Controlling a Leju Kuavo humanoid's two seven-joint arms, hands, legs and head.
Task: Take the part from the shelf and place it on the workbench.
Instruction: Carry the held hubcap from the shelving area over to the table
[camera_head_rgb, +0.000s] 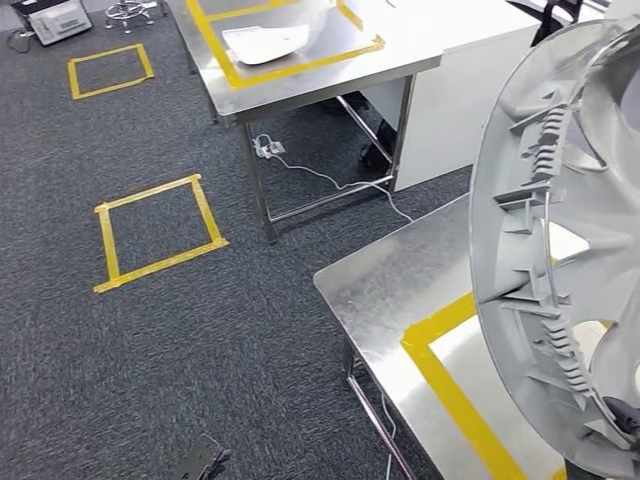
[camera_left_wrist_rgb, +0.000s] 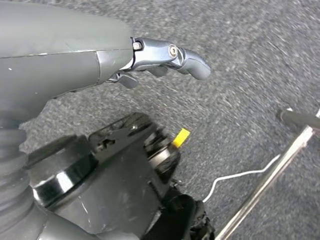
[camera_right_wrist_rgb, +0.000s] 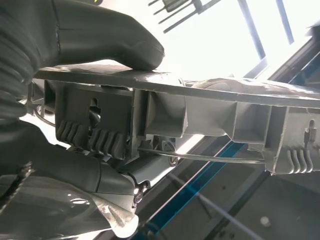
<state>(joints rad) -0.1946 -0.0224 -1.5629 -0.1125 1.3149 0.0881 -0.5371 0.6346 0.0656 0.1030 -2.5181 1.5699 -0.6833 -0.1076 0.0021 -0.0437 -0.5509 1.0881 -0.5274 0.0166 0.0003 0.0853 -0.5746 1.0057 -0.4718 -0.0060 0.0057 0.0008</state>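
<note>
Now, with my right hand (camera_right_wrist_rgb: 75, 75) clamped on the round grey ribbed plastic part (camera_head_rgb: 558, 250), I'd lower it level inside the steel workbench's (camera_head_rgb: 377, 290) yellow tape outline (camera_head_rgb: 453, 390), left hand (camera_left_wrist_rgb: 113, 65) hanging empty, fingers apart.

Left hand (camera_left_wrist_rgb: 113, 60): smooth matte-grey shell tapering into polished silver metal fingers (camera_left_wrist_rgb: 188, 62) with a small round screw at the pivot. Right hand (camera_right_wrist_rgb: 68, 100): grey ribbed cover, thick grey thumb (camera_right_wrist_rgb: 113, 37), possibly crinkled clear film near the wrist.
</note>
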